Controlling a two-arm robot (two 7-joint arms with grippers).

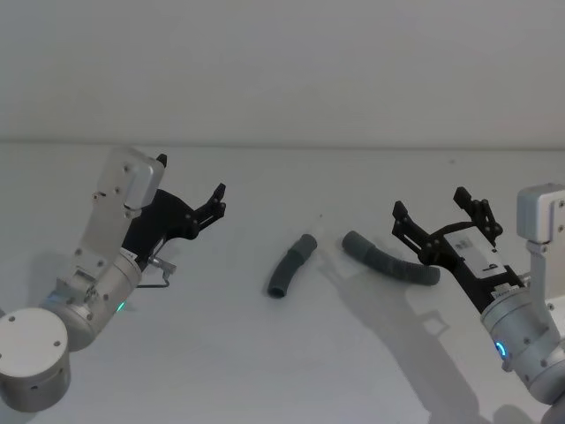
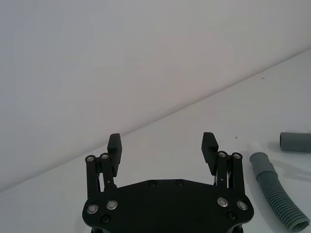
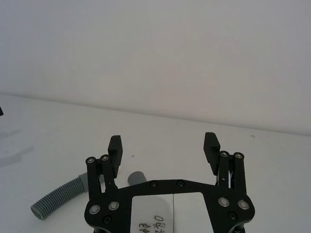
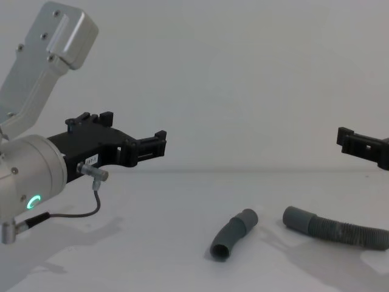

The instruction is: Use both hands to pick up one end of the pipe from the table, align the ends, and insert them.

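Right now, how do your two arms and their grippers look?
Silver cylindrical arms with boxy pale wrists. The black skeletal plastic left gripper and right gripper each have two fingers with silver rivets. The left arm has a green light ring and thin cable; the right gripper bears a handwritten white label.

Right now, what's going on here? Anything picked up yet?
Nothing is held yet. Two grey hose pieces lie on the white table: a shorter piece in the middle and a longer piece to its right, with their nearest ends apart and not joined. The left gripper and the right gripper hang above the table on either side, fingers open and touching neither piece.
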